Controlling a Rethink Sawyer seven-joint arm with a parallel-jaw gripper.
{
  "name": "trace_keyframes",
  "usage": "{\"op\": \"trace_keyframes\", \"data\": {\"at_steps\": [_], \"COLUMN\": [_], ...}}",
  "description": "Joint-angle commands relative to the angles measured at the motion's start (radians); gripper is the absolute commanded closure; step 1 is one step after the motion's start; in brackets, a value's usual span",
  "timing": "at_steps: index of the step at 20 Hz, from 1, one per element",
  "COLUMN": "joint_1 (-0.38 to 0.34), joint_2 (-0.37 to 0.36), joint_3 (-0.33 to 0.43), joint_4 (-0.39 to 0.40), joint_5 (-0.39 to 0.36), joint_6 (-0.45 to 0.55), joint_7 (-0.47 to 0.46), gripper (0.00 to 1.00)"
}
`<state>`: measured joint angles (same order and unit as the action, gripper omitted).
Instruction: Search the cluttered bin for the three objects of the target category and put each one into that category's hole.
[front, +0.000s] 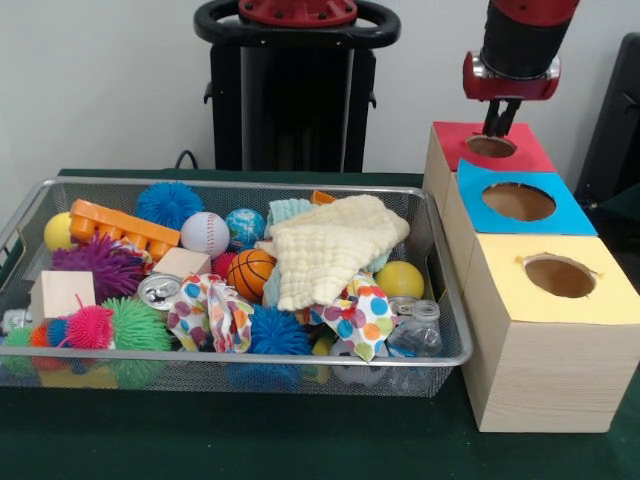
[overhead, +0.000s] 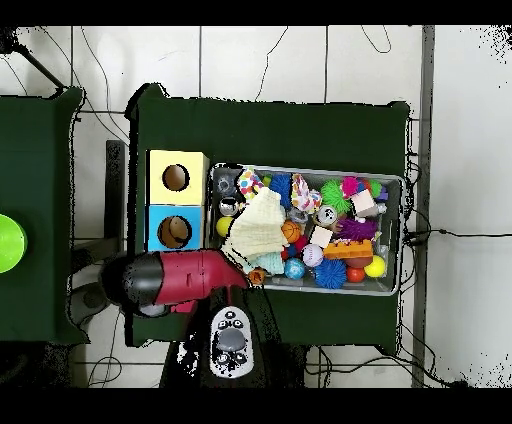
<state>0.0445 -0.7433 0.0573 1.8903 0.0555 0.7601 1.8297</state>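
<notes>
1. The end effector (front: 497, 125) hangs over the hole of the red-topped box (front: 520, 152), its dark fingertips close together just above the opening; they are clenched and hold nothing.
2. Nearest the camera in the front view, the yellow-topped box (front: 545, 340) stands on the green desk (front: 250, 440), touching the right end of the wire-mesh basket (front: 240, 375).
3. Along the basket's near side lie a pink spiky ball (front: 90, 327), a green spiky ball (front: 140, 325), a polka-dot cloth (front: 362, 318) and a clear plastic bottle (front: 418, 335).
4. Mid-basket sit a toy basketball (front: 249, 272), a cream cloth (front: 330, 250) and a yellow ball (front: 400, 280).
5. Farther back are a baseball (front: 204, 234), an orange block (front: 122, 228) and a blue spiky ball (front: 169, 203).
6. The blue-topped box (front: 520, 205) stands between the yellow and red ones.
7. No toy animal figure can be made out in the basket.
</notes>
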Motion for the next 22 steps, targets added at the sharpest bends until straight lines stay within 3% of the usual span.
{"op": "trace_keyframes", "data": {"at_steps": [1,6,10,17,22], "joint_1": [-0.054,-0.065,-0.077,-0.124,-0.149], "joint_2": [-0.071,-0.109,-0.08,-0.076,-0.062], "joint_3": [0.025,-0.006,-0.054,-0.096,-0.095], "joint_4": [-0.052,-0.076,-0.122,-0.22,-0.256], "joint_5": [0.03,-0.016,-0.098,-0.191,-0.217], "joint_6": [0.154,0.153,0.043,0.015,-0.006], "joint_7": [0.099,0.087,0.077,0.053,0.063], "gripper": [1.0,1.0,1.0,1.0,1.0]}}
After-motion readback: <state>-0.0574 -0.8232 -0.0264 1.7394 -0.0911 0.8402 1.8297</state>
